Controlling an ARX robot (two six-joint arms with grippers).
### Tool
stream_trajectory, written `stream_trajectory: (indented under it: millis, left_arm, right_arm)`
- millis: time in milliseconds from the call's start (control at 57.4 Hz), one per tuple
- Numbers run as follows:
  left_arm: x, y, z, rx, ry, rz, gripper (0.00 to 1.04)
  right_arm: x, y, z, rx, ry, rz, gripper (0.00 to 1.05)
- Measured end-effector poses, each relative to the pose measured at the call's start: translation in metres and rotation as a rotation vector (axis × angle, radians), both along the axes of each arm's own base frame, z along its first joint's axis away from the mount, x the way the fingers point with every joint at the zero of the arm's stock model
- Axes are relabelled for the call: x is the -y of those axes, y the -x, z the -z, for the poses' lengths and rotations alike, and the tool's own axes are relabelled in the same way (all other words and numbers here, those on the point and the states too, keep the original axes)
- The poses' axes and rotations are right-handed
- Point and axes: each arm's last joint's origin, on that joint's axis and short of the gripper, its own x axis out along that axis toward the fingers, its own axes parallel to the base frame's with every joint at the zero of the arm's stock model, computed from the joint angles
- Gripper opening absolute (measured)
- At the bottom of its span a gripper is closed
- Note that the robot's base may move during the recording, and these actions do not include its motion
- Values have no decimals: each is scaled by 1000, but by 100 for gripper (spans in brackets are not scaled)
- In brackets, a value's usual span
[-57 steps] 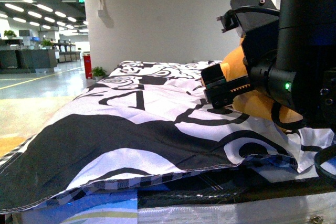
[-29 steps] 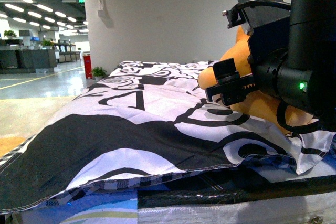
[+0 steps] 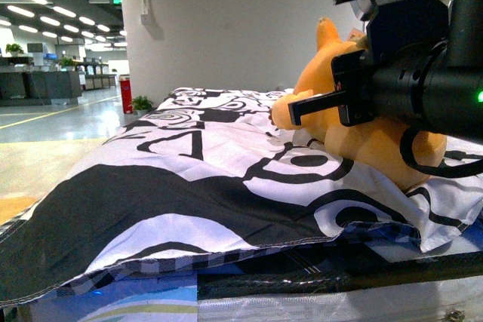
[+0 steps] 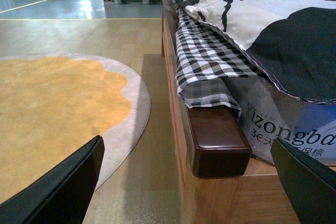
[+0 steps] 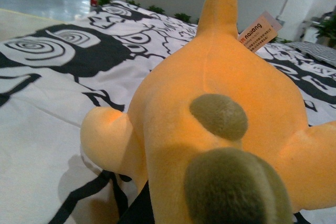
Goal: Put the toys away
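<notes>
Bed w/ b&w quilt, plush atop

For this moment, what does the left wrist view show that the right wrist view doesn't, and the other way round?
Only the left wrist view: the bed's wooden corner post, a checked sheet hanging over it, and an orange rug on the floor. Only the right wrist view: the orange plush toy, close up, with its paper tag. Both: the black-and-white patterned cover on the bed.
</notes>
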Motion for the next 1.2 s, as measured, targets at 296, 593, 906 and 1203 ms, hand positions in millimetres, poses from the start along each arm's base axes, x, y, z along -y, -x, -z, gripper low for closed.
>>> stream_trajectory:
  millis: [296,593,906,1203]
  left_arm:
    - [0,0,0,0,0,0,99]
    - [0,0,0,0,0,0,99]
    - [0,0,0,0,0,0,99]
    - [0,0,0,0,0,0,99]
  right_arm:
    - [27,26,-48,93,-144,-202,12]
    - [94,72,-74,174,-266,-171,12]
    - [137,121,-60,189,-339,-134,12]
    - [157,161,-42,171,-386,-102,12]
